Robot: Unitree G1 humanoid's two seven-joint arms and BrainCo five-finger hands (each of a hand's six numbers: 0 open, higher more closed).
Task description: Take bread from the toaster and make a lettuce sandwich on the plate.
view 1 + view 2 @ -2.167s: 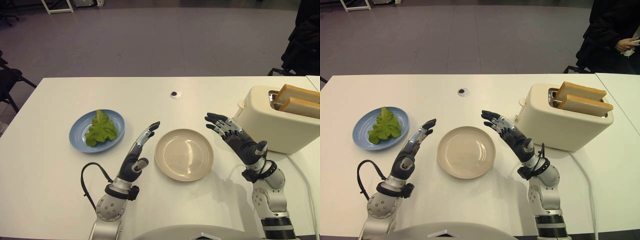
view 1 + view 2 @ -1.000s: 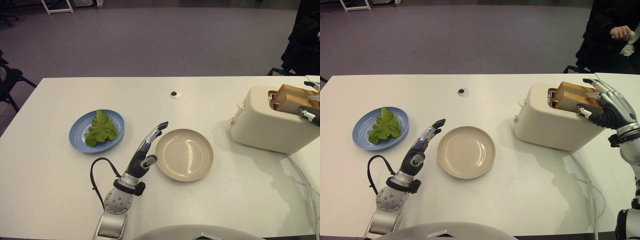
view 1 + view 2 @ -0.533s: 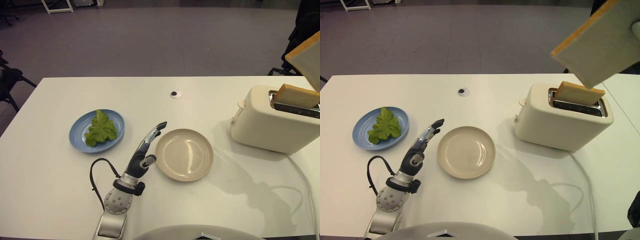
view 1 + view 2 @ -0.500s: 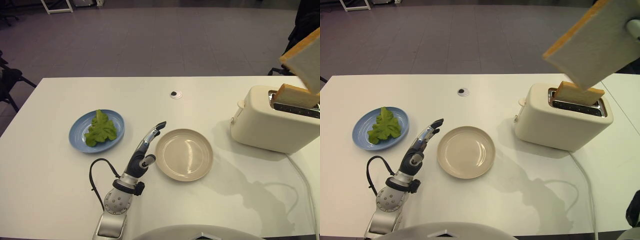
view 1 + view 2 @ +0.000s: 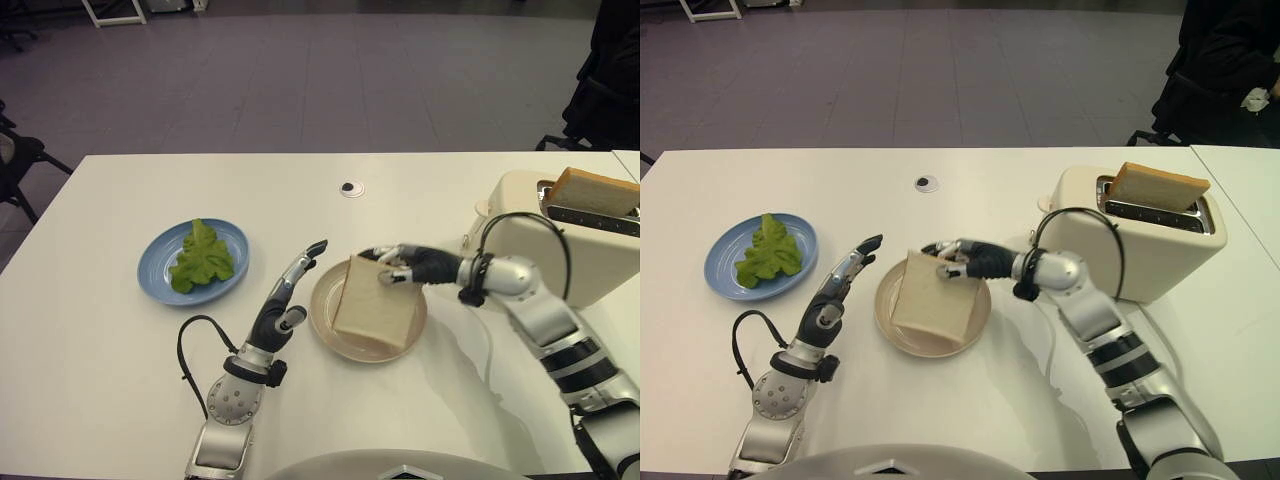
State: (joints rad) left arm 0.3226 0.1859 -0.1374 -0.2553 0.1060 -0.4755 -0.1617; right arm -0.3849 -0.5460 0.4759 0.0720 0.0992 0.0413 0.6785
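While over plate (image 5: 321, 303), bread (image 5: 375, 302) between right fingers (image 5: 383, 253)

The worktop (image 5: 120, 380) is a white, flat surface with a straight far edge. A small round fitting (image 5: 347, 187) with a dark centre is set flush into it, near the far edge and roughly midway across. A second white surface (image 5: 1252, 195) adjoins the worktop on the right, with a narrow seam between the two. Beyond the far edge lies a grey tiled floor (image 5: 300, 80). A white frame (image 5: 115, 12) stands on the floor at the far left. A dark chair (image 5: 15, 165) stands just off the worktop's left end.
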